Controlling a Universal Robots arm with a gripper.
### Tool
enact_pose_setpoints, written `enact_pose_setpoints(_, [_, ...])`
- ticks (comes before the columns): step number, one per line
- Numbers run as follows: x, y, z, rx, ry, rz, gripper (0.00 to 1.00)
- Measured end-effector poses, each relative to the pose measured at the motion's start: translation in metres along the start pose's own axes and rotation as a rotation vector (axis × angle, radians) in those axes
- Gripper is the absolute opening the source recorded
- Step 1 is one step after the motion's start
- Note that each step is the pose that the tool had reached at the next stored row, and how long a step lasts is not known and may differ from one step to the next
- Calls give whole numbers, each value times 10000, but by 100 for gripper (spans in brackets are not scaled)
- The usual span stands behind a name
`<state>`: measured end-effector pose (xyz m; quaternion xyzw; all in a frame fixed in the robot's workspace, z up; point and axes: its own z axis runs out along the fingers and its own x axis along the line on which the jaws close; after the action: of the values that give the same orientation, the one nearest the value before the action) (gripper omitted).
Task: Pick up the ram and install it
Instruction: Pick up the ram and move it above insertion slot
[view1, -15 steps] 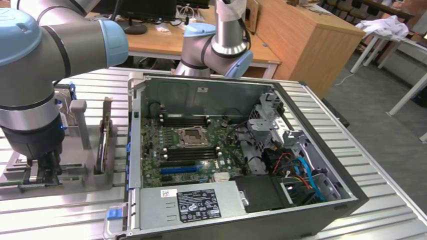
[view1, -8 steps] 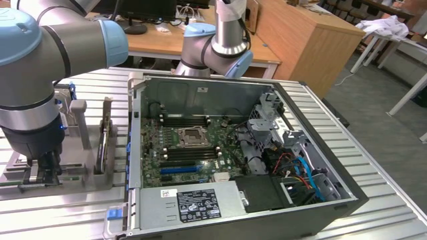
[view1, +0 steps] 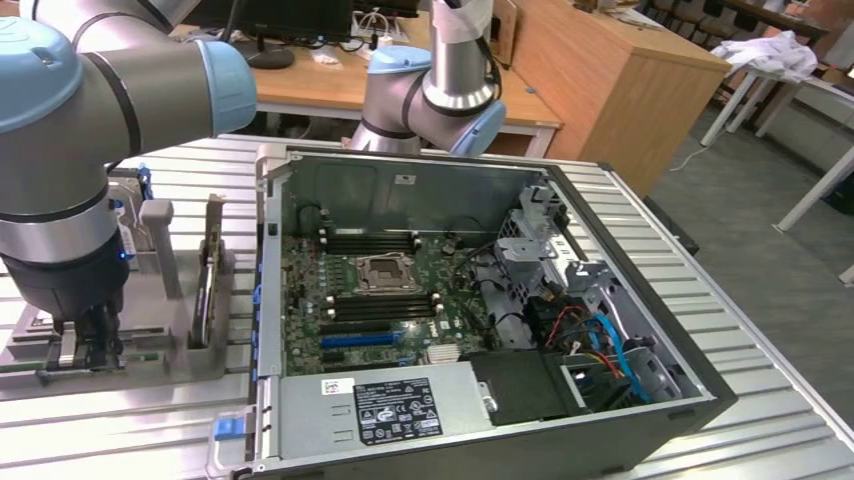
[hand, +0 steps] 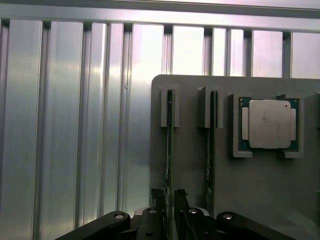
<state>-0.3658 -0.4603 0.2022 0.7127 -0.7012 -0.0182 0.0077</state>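
1. Gripper (hand: 170, 200) sat closest to the lens, its jaws apart, one on each side of the ram (hand: 170, 145), with a thin dark gap visible on both sides. Nothing was clamped yet.
2. Judged from this, the main risk was an uneven close. If one jaw met the thin board first, it could push the stick sideways in its slot and wedge it against the guide posts.
3. The grip point lay near the middle of the stick rather than at one end. I judged either end could sag or swing on a lift and catch on the slot.
4. The ram stood on its long edge in a slot of the grey tray (hand: 195, 165), in the slot nearest the tray edge that bordered the bare slatted table (hand: 75, 125). Its long axis ran from the gripper toward the tray's far edge, parallel to the table's slats.
5. A second memory stick (hand: 211, 150) stood parallel in the next slot, near enough that a wide jaw might brush it.
6. Beyond that, a CPU (hand: 270, 124) lay flat in its own pocket.
7. Farthest off, the open computer case (view1: 641, 430) lay on the table to the exterior view's right of the tray, with its black memory slots (view1: 378, 240) exposed.
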Motion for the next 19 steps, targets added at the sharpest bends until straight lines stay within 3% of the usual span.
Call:
enact_pose_setpoints(11, [0,0,0,0,0,1,23])
enact_pose_setpoints(13, [0,0,0,0,0,1,21])
enact_pose_setpoints(14, [0,0,0,0,-1,0,14])
enact_pose_setpoints(19, [0,0,0,0,0,1,14])
